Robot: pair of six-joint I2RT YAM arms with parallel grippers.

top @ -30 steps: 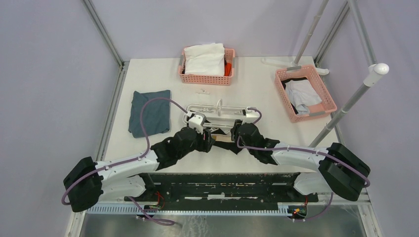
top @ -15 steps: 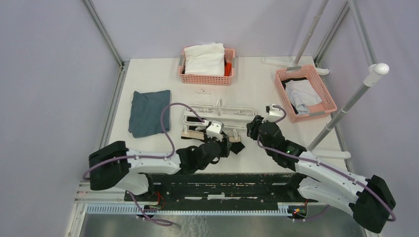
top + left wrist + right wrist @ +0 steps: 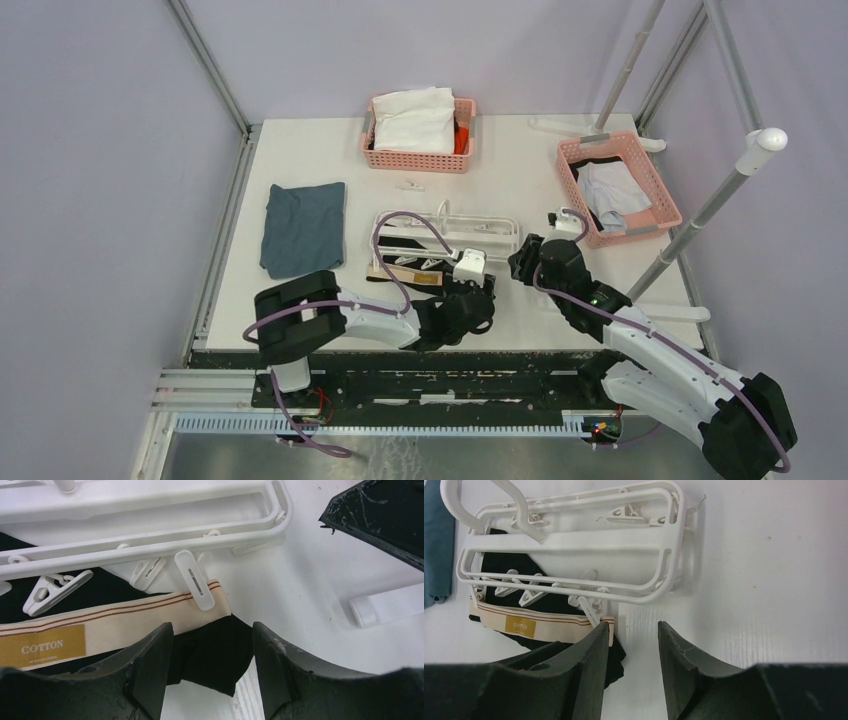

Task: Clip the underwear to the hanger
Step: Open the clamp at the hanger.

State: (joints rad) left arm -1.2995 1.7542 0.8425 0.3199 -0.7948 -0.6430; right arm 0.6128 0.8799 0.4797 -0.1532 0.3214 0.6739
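One clip (image 3: 197, 587) over underwear (image 3: 115, 619) waistband corner, 6 o'clock of hanger (image 3: 150, 547); bite unclear. Your left gripper (image 3: 211, 630), right gripper (image 3: 633, 626) both parted, empty. Nudge hanger, waistband may slip free.

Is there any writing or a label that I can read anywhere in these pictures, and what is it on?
"COTTON": white letters on the gold label sewn to the tan waistband of the underwear, seen in the left wrist view.
The same label in the right wrist view: too small to read.
No other text shows in any view.
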